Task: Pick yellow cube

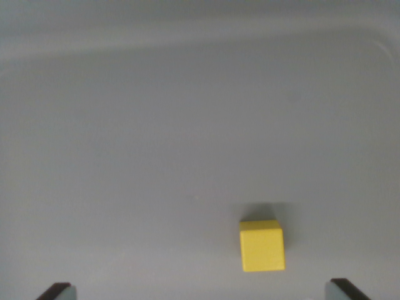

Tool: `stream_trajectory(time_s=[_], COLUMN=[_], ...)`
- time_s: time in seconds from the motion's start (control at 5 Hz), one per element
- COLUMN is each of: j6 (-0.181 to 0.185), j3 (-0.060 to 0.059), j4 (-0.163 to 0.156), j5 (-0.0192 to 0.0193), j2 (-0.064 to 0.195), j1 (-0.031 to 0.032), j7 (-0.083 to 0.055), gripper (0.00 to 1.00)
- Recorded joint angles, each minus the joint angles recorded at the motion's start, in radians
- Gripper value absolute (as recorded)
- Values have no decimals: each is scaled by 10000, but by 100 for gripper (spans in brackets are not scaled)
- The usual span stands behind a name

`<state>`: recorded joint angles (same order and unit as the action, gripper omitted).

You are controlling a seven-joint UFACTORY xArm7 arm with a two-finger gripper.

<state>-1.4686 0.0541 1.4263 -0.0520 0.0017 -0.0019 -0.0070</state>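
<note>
- Gripper (203, 292): only the 2 fingertips (57, 291) show, at approx 7 and 5 o'clock of the wrist view, far apart w/ nothing between them. So jaws spread, empty.
- Yellow cube (262, 246): sits at approx 5 o'clock from frame centre, inside the finger span but offset toward the wrist view's right, nearer the right tip. Not touching either tip.
- Surface: plain grey tray/table (187, 125), w/ a faint raised edge curving across at 12 to 2 o'clock. Nothing else on it.
- Handling, my guess: small, rigid, prob. light block; flat smooth faces, could slip if pinched near an edge. Not fragile.
- Grasp pt: the 2 opposite vertical faces at 3 and 9 o'clock of the cube, mid-height. Faces look approx square to the finger line, so little or no wrist rotation needed.
- Next: shift toward 3 o'clock to centre the cube, descend, then close.
</note>
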Motion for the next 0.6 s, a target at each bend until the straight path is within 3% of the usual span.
stream_trajectory(time_s=[0.2, 0.4, 0.6], j6=[349, 349, 729], j3=[45, 45, 93], j4=[-283, -283, -592], j5=[-38, -38, -78], j2=[97, 97, 204], j1=[-3, -3, -6], j7=[-150, -150, -314], gripper=[0, 0, 0])
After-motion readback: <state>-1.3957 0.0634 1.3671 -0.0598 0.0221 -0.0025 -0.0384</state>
